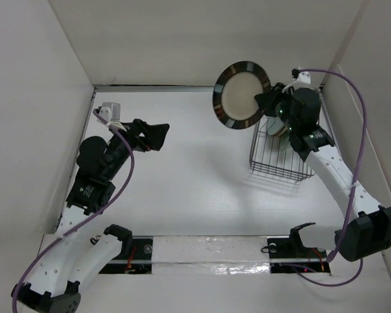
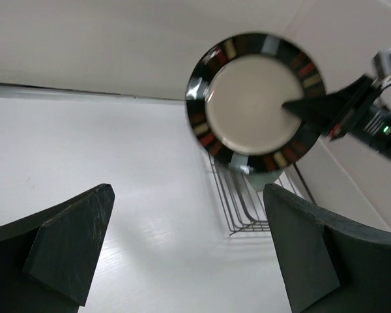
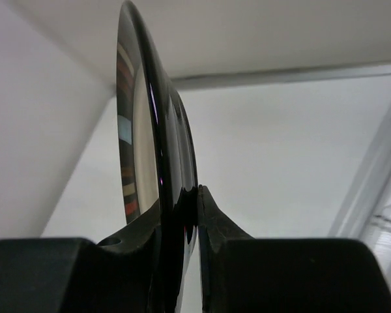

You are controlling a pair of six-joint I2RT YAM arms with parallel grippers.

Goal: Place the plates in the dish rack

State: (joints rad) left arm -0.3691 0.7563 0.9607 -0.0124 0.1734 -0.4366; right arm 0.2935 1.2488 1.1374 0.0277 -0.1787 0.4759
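- White tabletop (image 1: pixel 195 189) boxed in by plain white walls; both arm bases sit at its near edge.
- Left arm is bent over the left side, its left gripper (image 1: pixel 158 135) released, with the dark fingers (image 2: pixel 72 248) spread wide and nothing between them, pointing across toward the right.
- Right arm stretches up the right side to the far right corner, wrist raised.
- Right gripper (image 3: pixel 182 222) is clenched on the right rim of the black-rimmed cream plate (image 1: pixel 242 95), one finger on each face.
- That plate stands upright on edge in the air, above the far left corner of the dish rack (image 1: pixel 280 156). It has a cream centre and a glossy black rim with red, tan and grey blocks.
- Black wire dish rack rests on the tabletop by the right wall. A pale green dish (image 2: pixel 264 177) shows inside it, mostly hidden.
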